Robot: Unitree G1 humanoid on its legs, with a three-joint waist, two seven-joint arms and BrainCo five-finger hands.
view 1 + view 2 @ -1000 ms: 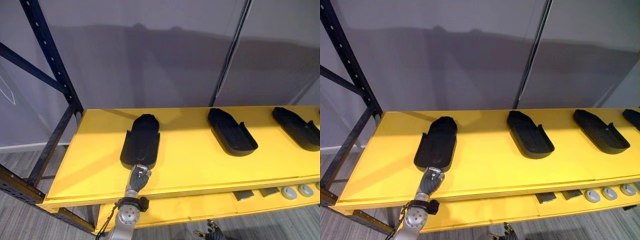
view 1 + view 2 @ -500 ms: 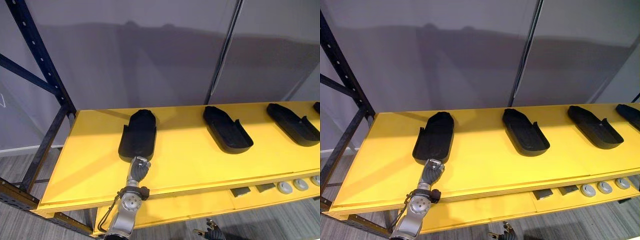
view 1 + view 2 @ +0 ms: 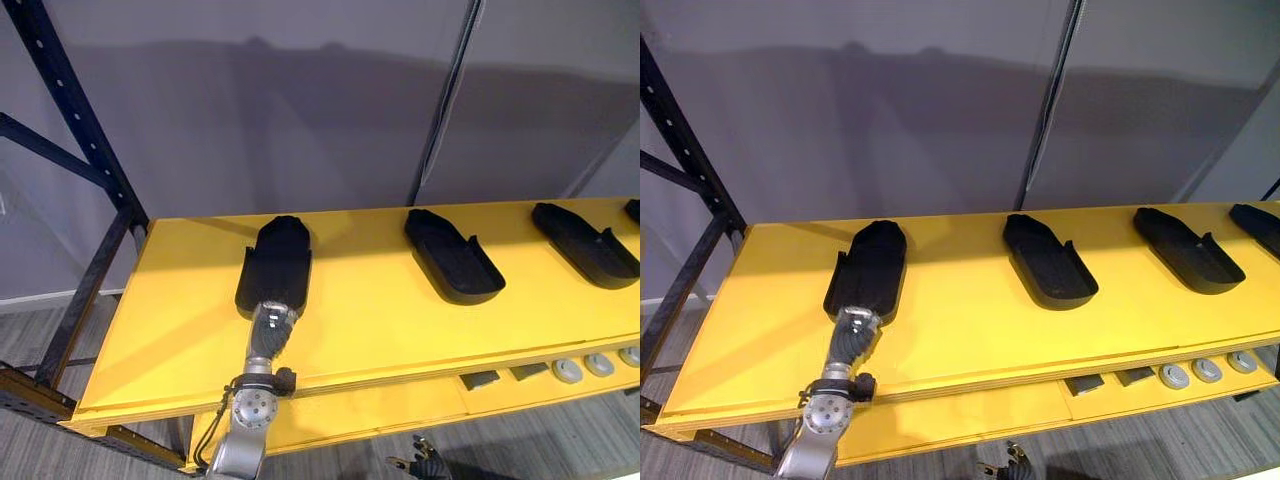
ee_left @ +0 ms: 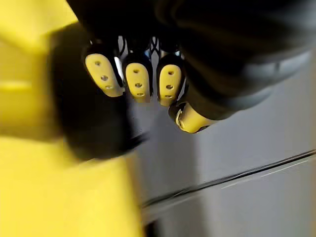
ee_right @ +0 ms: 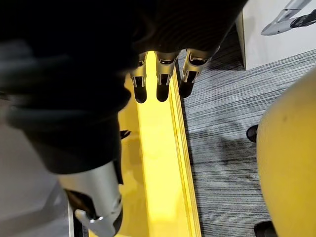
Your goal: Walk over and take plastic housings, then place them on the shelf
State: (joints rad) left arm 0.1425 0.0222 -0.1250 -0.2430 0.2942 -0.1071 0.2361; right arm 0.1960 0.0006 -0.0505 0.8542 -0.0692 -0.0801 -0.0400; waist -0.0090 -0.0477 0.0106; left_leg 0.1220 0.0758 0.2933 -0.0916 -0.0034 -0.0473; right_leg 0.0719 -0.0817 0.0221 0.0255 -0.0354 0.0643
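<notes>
A long black plastic housing (image 3: 276, 262) lies on the yellow shelf board (image 3: 380, 320) near its left end. My left hand (image 3: 269, 330) reaches up from below the board's front edge. Its straight fingers (image 4: 136, 79) rest against the housing's near end, open, and the dark housing (image 4: 94, 128) shows just past them. To the right lie a second black housing (image 3: 452, 256), a third (image 3: 585, 243), and the tip of another (image 3: 1257, 224). My right hand (image 3: 425, 465) hangs low below the shelf with its fingers (image 5: 160, 81) straight and nothing in it.
A black rack upright (image 3: 70, 110) with braces stands at the shelf's left end, and a grey wall is behind it. A lower yellow board carries small round grey parts (image 3: 570, 372) and dark flat pieces (image 3: 480, 380). Below is grey carpet (image 5: 222, 123).
My left hand has stayed at the leftmost housing's near end. The view has shifted slightly; the other housings lie as before.
</notes>
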